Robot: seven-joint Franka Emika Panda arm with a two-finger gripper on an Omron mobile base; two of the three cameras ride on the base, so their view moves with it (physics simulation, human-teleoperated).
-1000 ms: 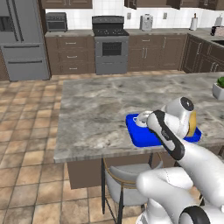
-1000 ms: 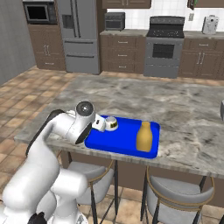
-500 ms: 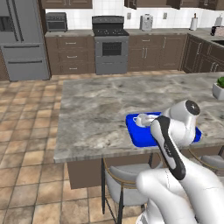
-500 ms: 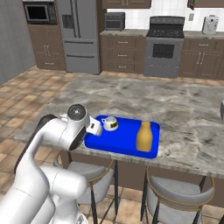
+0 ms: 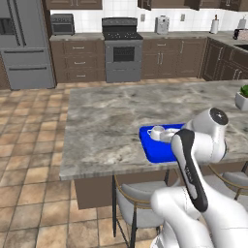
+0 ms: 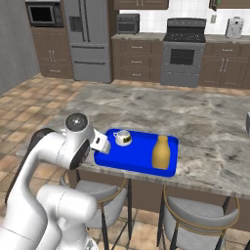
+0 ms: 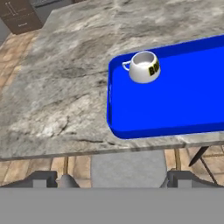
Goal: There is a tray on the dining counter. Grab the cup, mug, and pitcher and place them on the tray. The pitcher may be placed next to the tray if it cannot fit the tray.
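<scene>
Stone counter (image 6: 205,117): one tray (image 6: 139,158), one mug (image 6: 122,138), one pitcher (image 6: 160,153); gripper (image 7: 113,178) wide open, empty

The white Franka arm folds back on itself, elbow raised and forearm angled down, its gripper (image 7: 113,178) held at the near edge of the dining counter (image 6: 205,117), two dark finger tips (image 7: 43,178) spread wide apart and gripping nothing.

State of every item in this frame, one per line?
mug: upright on the tray, near its corner, nothing holding it.
pitcher: upright on the tray, apart from the mug.
tray: flat on the dining counter, by its near edge.
gripper: open, empty, off the counter's edge.
</scene>
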